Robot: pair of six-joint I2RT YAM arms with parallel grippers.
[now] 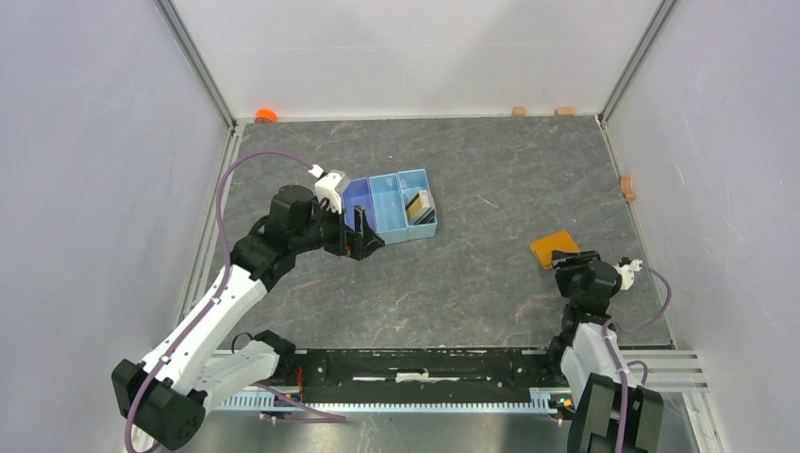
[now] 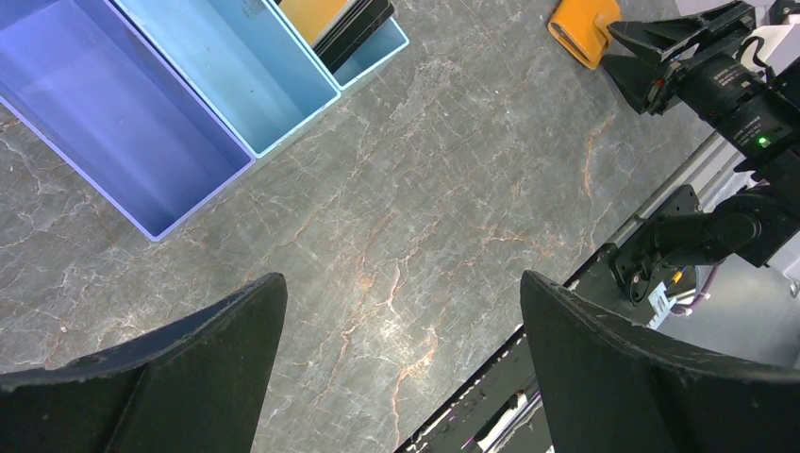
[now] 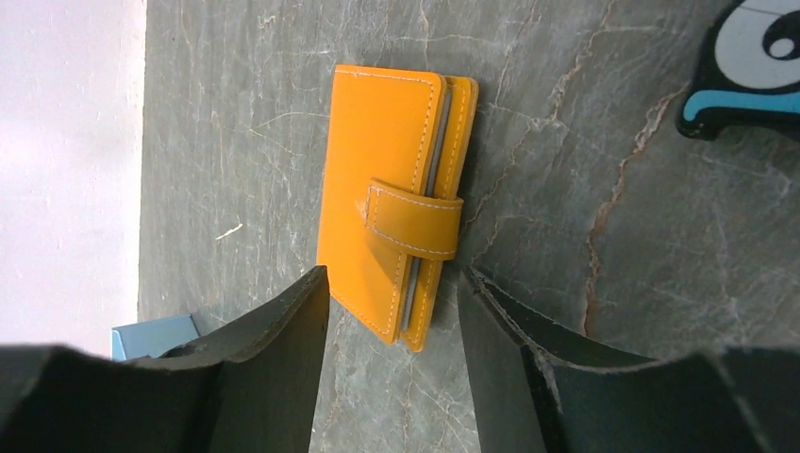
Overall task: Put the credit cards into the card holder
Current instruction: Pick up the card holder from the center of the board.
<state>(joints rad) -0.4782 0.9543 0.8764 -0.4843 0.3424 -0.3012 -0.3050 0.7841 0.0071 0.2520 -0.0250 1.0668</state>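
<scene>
1. The card holder is a small orange wallet with pale stitching along its edges. It is folded shut, and grey inner layers show at its open side.
2. A short clasp tab of the same orange wraps across that open side, near the middle.
3. It lies flat on the grey marbled desk, towards the right side and well apart from the blue tray.
4. The right gripper is open. Its dark fingers stand on either side of the wallet's near end, and I cannot tell whether they touch it.
5. A black-and-blue gadget lies near the wallet, not touching it.
6. The credit cards, black and gold-yellow among them, stand on edge in the tray's rightmost compartment. The other two compartments hold nothing.
7. The left gripper is spread wide over bare desk just beside the tray, holding nothing.
</scene>
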